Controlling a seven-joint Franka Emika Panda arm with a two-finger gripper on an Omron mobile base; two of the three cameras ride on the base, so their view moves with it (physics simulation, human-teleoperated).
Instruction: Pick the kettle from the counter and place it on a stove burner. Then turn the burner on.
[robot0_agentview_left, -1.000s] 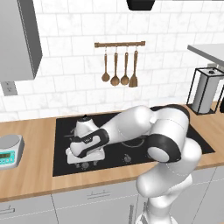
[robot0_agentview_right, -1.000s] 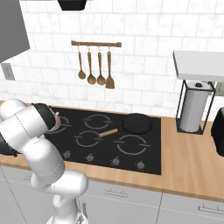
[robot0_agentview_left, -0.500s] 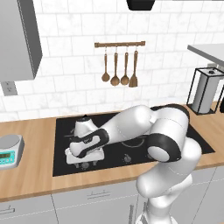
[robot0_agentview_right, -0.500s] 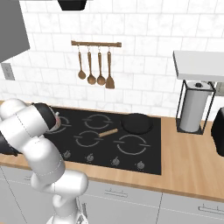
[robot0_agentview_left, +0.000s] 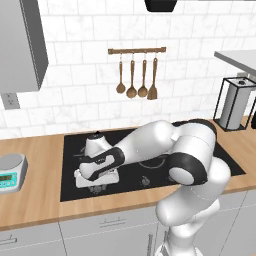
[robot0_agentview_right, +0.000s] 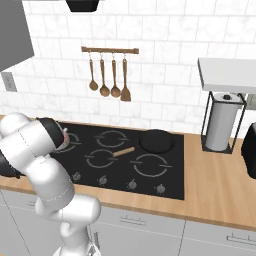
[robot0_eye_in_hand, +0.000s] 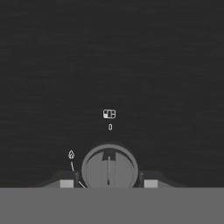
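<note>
The shiny silver kettle (robot0_agentview_left: 95, 144) stands upright at the back left of the black cooktop (robot0_agentview_left: 70, 190), over a stove burner whose ring (robot0_agentview_right: 75, 141) shows beside it. In the right base view my arm covers all but a sliver of the kettle (robot0_agentview_right: 63, 139). My gripper (robot0_agentview_left: 96, 184) is down at the cooktop's front row of knobs, in front of the kettle and apart from it. In the hand view a round burner knob (robot0_eye_in_hand: 109, 170) sits between the fingertips of my gripper (robot0_eye_in_hand: 108, 183), with a gap on either side.
A grey kitchen scale (robot0_agentview_left: 11, 172) sits on the wood counter (robot0_agentview_left: 30, 210) left of the cooktop. A black pan (robot0_agentview_right: 156, 141) with a wooden handle occupies the back right burner. A paper towel holder (robot0_agentview_right: 220, 127) stands on the right. Wooden utensils (robot0_agentview_left: 136, 77) hang on the wall.
The jaws are open around the knob. The arm has barely moved and the kettle stays put.
</note>
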